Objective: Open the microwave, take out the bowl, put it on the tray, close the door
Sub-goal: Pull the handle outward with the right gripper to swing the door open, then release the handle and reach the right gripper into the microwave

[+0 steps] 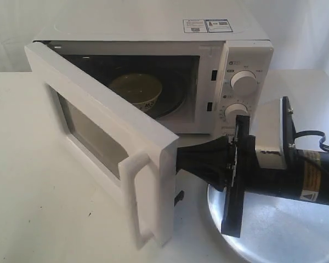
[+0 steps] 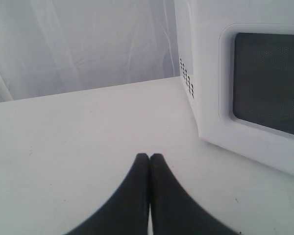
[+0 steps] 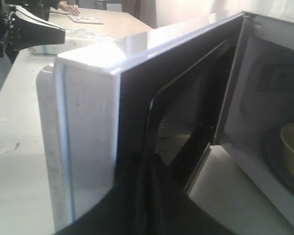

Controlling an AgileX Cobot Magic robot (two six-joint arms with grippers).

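The white microwave (image 1: 153, 27) stands at the back with its door (image 1: 98, 96) swung about halfway open and the bar handle (image 1: 137, 197) towards the front. The cream bowl (image 1: 136, 90) sits inside the cavity and shows in the right wrist view as well, the bowl (image 3: 291, 144) at the edge. My right gripper (image 1: 178, 159) is shut, its tips against the inner face of the door (image 3: 88, 122) near the free edge; the right gripper (image 3: 154, 159) holds nothing. The silver tray (image 1: 285, 230) lies under the right arm. My left gripper (image 2: 149, 156) is shut above the table, beside the door's dark window (image 2: 269, 78).
Two round knobs (image 1: 243, 81) sit on the microwave's right panel. The white table (image 1: 33, 181) stretches to the left of the door. A black arm part (image 3: 34, 29) shows beyond the door in the right wrist view. White cloth hangs behind.
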